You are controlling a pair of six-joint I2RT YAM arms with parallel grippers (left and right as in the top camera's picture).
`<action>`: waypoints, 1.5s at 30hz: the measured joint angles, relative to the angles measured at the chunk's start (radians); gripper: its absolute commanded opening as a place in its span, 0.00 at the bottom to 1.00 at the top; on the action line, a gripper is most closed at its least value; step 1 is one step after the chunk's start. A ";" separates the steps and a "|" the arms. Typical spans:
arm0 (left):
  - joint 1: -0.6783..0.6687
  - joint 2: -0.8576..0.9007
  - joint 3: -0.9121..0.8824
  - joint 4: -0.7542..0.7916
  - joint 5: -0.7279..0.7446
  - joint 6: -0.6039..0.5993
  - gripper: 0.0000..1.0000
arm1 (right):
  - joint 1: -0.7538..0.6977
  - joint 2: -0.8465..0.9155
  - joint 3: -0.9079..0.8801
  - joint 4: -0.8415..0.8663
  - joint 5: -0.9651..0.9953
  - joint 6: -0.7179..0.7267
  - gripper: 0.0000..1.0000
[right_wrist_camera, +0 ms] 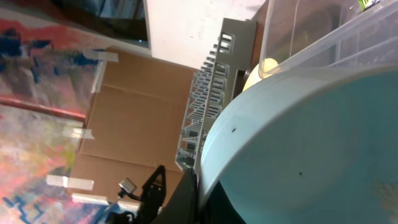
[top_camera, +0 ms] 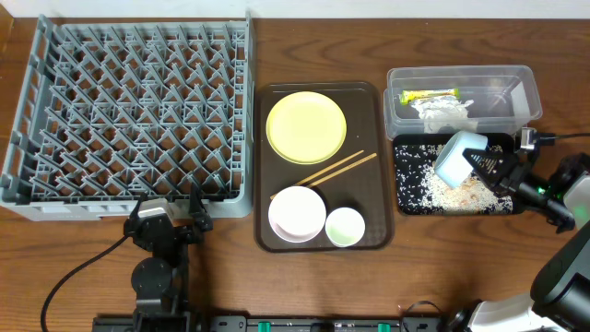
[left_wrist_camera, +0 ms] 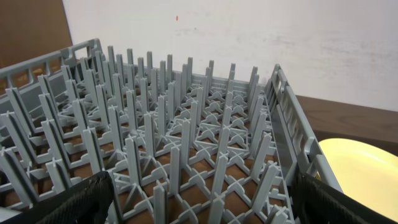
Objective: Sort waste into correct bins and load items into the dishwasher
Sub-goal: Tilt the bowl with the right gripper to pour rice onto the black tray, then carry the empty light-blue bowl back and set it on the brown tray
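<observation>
While over black tray (top_camera: 400,205) edge, bowl (top_camera: 458,157)

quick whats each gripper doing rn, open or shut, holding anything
Left gripper: open, empty, at the front edge of the dish rack.
Right gripper: shut on the light blue bowl, tilted over the black tray.

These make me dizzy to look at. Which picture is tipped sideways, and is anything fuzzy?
Right wrist: tipped sideways, the light blue bowl huge and soft-edged up close. Left wrist: dish rack sharp, the dark gripper fingers at the bottom corners blurry. Overhead: level, evenly lit, clear.
</observation>
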 measured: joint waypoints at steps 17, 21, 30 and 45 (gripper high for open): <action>0.000 0.000 0.000 0.000 0.000 0.000 0.92 | -0.002 0.000 0.000 0.030 0.000 0.195 0.01; 0.000 0.000 0.000 0.000 0.000 0.000 0.92 | -0.001 -0.022 0.000 0.030 0.002 0.174 0.01; 0.000 0.000 0.000 0.000 0.000 0.000 0.92 | 0.001 -0.212 0.000 0.037 0.032 0.080 0.01; 0.000 0.000 0.000 0.000 0.000 0.000 0.93 | 0.298 -0.376 0.069 0.194 0.291 0.341 0.01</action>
